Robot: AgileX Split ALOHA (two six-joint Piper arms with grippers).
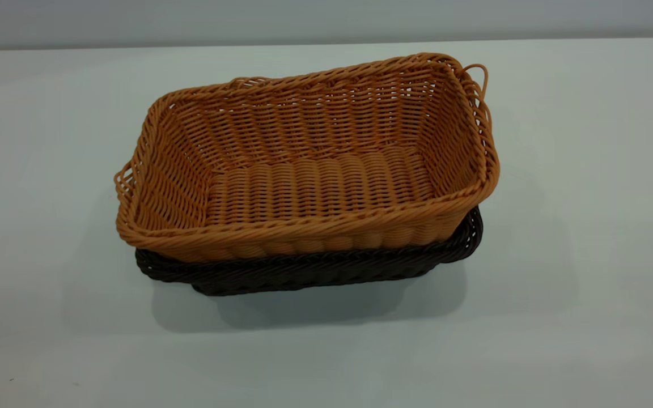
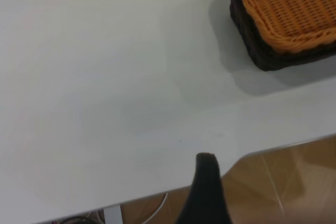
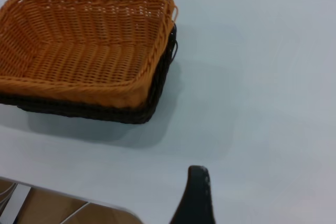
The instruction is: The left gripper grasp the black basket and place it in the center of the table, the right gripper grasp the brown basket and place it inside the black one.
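Observation:
The brown basket [image 1: 315, 170] sits nested inside the black basket [image 1: 315, 275] in the middle of the table [image 1: 587, 226], slightly skewed, so the black rim shows along the front and at the right end. Neither gripper shows in the exterior view. In the left wrist view, a dark part of the left gripper [image 2: 206, 182] hangs over the table's edge, well away from the baskets' corner [image 2: 262, 56]. In the right wrist view, a dark part of the right gripper [image 3: 197, 187] is above bare table, apart from the nested baskets [image 3: 84, 51]. Neither gripper holds anything.
The table's edge, with brown floor [image 2: 283, 182] beyond it, lies close to the left gripper. The table's front edge and a metal leg [image 3: 16, 203] show near the right gripper. Bare tabletop surrounds the baskets on all sides.

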